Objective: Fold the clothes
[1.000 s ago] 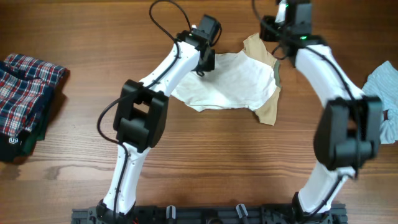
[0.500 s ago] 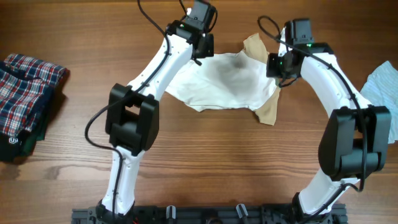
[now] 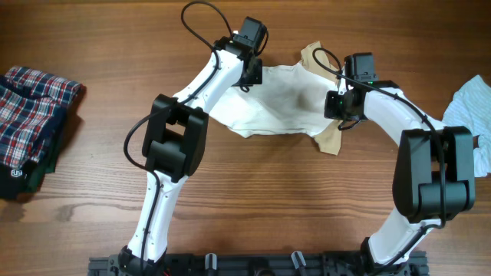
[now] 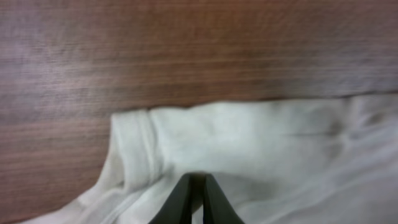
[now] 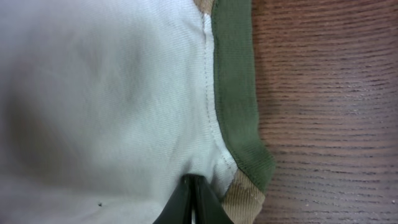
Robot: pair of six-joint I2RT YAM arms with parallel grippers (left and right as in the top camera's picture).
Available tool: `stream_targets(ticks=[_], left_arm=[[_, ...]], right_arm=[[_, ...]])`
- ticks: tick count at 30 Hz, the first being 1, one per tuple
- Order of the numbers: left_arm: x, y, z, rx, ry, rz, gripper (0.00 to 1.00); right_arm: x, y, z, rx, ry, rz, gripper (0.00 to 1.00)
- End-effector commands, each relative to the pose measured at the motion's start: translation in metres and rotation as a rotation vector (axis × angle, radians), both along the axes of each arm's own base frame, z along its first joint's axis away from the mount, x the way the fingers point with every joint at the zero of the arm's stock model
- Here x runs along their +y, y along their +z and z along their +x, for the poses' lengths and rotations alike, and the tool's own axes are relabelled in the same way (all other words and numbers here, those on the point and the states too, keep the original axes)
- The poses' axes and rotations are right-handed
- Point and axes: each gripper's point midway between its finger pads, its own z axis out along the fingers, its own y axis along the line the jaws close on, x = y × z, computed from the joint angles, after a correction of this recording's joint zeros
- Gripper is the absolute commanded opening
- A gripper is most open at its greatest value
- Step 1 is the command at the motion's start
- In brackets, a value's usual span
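Observation:
The clothes in hand are a cream-white shirt (image 3: 288, 103) with tan patches (image 3: 331, 138), spread at the middle back of the table. My left gripper (image 3: 250, 81) is shut on the shirt's left upper edge; in the left wrist view its fingertips (image 4: 197, 182) pinch white cloth (image 4: 261, 137) beside a rolled hem. Over on the shirt's right side my right gripper (image 3: 341, 121) is shut too. The right wrist view has its tips (image 5: 191, 182) pinching white cloth next to an olive-green band (image 5: 236, 93). A pale blue garment (image 3: 469, 107) lies at the right edge.
A folded pile of plaid cloth (image 3: 31, 115) sits at the far left on the brown wooden table (image 3: 253, 192). Both arms arch over the table from the near edge, with the shirt between them.
Both grippers have shut on the shirt. The right gripper came from the back edge toward the near side onto the shirt's right side. The left gripper swung back, then returned.

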Motion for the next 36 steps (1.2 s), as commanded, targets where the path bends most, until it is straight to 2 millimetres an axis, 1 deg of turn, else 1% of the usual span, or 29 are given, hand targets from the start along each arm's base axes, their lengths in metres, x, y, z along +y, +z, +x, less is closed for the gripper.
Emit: stream_targets(ticks=[1, 3, 4, 7, 9, 11, 12, 13, 14, 15, 16, 17, 18, 20, 21, 22, 23, 24, 25, 26, 27, 29, 30, 31, 32, 33, 34, 35, 36], left_arm=[[0.011, -0.038, -0.003, 0.057, 0.014, 0.024, 0.08], [0.016, -0.037, 0.001, 0.048, 0.025, 0.019, 0.08], [0.019, -0.036, 0.006, 0.038, 0.034, 0.014, 0.08], [0.036, -0.033, 0.022, 0.006, 0.074, -0.003, 0.10], [0.038, -0.031, 0.028, -0.014, 0.081, -0.012, 0.12], [0.037, -0.023, 0.036, -0.048, 0.085, -0.026, 0.16], [0.036, -0.017, 0.040, -0.067, 0.085, -0.035, 0.17], [0.034, -0.008, 0.045, -0.095, 0.084, -0.047, 0.18], [0.033, 0.000, 0.049, -0.116, 0.084, -0.056, 0.19], [0.031, 0.009, 0.052, -0.137, 0.084, -0.066, 0.22], [0.030, 0.030, 0.056, -0.176, 0.084, -0.083, 0.37], [0.029, 0.043, 0.058, -0.196, 0.084, -0.091, 0.44], [0.027, 0.069, 0.059, -0.233, 0.082, -0.109, 0.60], [0.027, 0.103, 0.059, -0.283, 0.081, -0.131, 0.67], [0.028, 0.128, 0.056, -0.315, 0.080, -0.144, 0.71], [0.030, 0.153, 0.050, -0.338, 0.080, -0.154, 0.75], [0.035, 0.174, 0.040, -0.339, 0.082, -0.155, 0.80], [0.040, 0.183, 0.030, -0.324, 0.084, -0.148, 0.82], [0.047, 0.188, 0.016, -0.289, 0.087, -0.133, 0.87], [0.060, 0.187, 0.000, -0.227, 0.113, -0.111, 1.00], [0.069, 0.183, -0.007, -0.185, 0.145, -0.102, 1.00], [0.091, 0.169, -0.026, -0.062, 0.194, -0.102, 1.00], [0.099, 0.164, -0.035, 0.004, 0.206, -0.133, 1.00], [0.103, 0.162, -0.041, 0.047, 0.212, -0.165, 1.00], [0.120, 0.156, -0.050, 0.120, 0.250, -0.196, 1.00], [0.129, 0.152, -0.054, 0.144, 0.272, -0.189, 1.00], [0.133, 0.146, -0.059, 0.171, 0.281, -0.188, 1.00], [0.134, 0.128, -0.074, 0.244, 0.288, -0.179, 1.00], [0.134, 0.120, -0.078, 0.264, 0.288, -0.172, 1.00]], right_arm=[[-0.011, -0.013, -0.010, 0.043, -0.013, -0.070, 0.04], [-0.021, -0.013, -0.012, 0.048, -0.022, -0.124, 0.04], [-0.022, -0.012, -0.011, 0.043, -0.005, -0.138, 0.04], [-0.021, -0.009, 0.000, -0.001, -0.008, -0.134, 0.04], [-0.021, -0.006, 0.008, -0.038, -0.011, -0.131, 0.05], [-0.020, -0.004, 0.014, -0.062, -0.008, -0.127, 0.15], [-0.020, -0.004, 0.015, -0.069, -0.004, -0.128, 0.26], [-0.019, -0.003, 0.017, -0.075, -0.005, -0.127, 0.43], [-0.019, -0.003, 0.017, -0.076, -0.006, -0.127, 0.47], [-0.019, -0.003, 0.017, -0.078, -0.005, -0.127, 0.48], [-0.019, -0.003, 0.017, -0.078, -0.006, -0.127, 0.52], [-0.019, -0.003, 0.018, -0.081, -0.006, -0.126, 0.53], [-0.019, -0.001, 0.021, -0.093, -0.006, -0.125, 0.55], [-0.013, 0.002, 0.025, -0.104, 0.004, -0.095, 0.61], [-0.008, 0.004, 0.027, -0.107, 0.014, -0.068, 0.64], [-0.004, 0.006, 0.029, -0.111, 0.022, -0.044, 0.66], [-0.003, 0.007, 0.029, -0.111, 0.019, -0.040, 0.69], [-0.004, 0.007, 0.028, -0.104, 0.014, -0.039, 0.70], [-0.004, 0.009, 0.025, -0.080, 0.014, -0.039, 0.72], [-0.001, 0.014, 0.023, -0.066, 0.021, -0.024, 0.73], [0.003, 0.021, 0.022, -0.063, 0.028, -0.005, 0.74], [0.005, 0.043, 0.019, -0.075, 0.031, 0.009, 0.76], [0.005, 0.056, 0.016, -0.091, 0.031, 0.010, 0.76], [0.004, 0.065, 0.013, -0.098, 0.030, 0.011, 0.78], [0.004, 0.076, 0.007, -0.099, 0.003, 0.021, 0.79], [0.004, 0.076, 0.002, -0.082, -0.026, 0.031, 0.79], [0.003, 0.074, -0.002, -0.060, -0.047, 0.036, 0.79], [0.004, 0.065, -0.014, 0.000, -0.080, 0.050, 0.79], [0.005, 0.063, -0.018, 0.018, -0.080, 0.058, 0.79]])
